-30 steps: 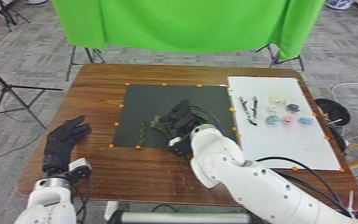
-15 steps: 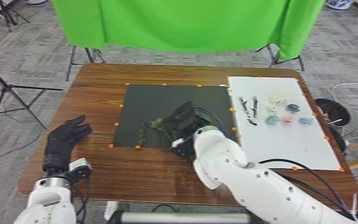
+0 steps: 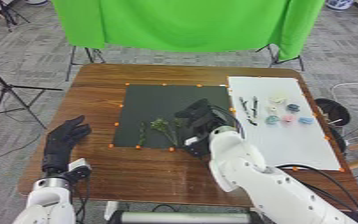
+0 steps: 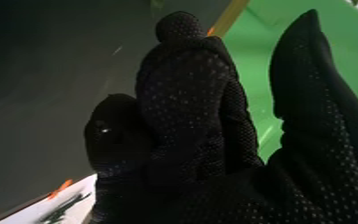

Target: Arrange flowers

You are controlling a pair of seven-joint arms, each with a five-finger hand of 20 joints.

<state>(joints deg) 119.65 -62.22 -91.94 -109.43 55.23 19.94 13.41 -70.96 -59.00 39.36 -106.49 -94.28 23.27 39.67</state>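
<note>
In the head view my right hand (image 3: 202, 117) is over the right part of the dark mat (image 3: 149, 107), just right of a green leafy stem (image 3: 162, 126) lying on it. A thinner green stem (image 3: 143, 134) lies farther left on the mat. Two dark stems (image 3: 254, 107) and several pale, pink and blue flower heads (image 3: 287, 119) rest on the white board (image 3: 291, 145). My left hand (image 3: 66, 132) is open above the table's left side. In the right wrist view my right hand (image 4: 189, 110) has relaxed fingers with nothing between them and the thumb.
The brown wooden table (image 3: 95, 180) surrounds the mat and board, with orange markers along their edges. A green cloth (image 3: 193, 25) hangs beyond the far edge. A black tripod (image 3: 14, 90) stands to the left, and a dark bin (image 3: 334, 111) to the right.
My right hand has moved to the right, away from the leafy stem, uncovering more of it on the mat. The left hand has stayed still.
</note>
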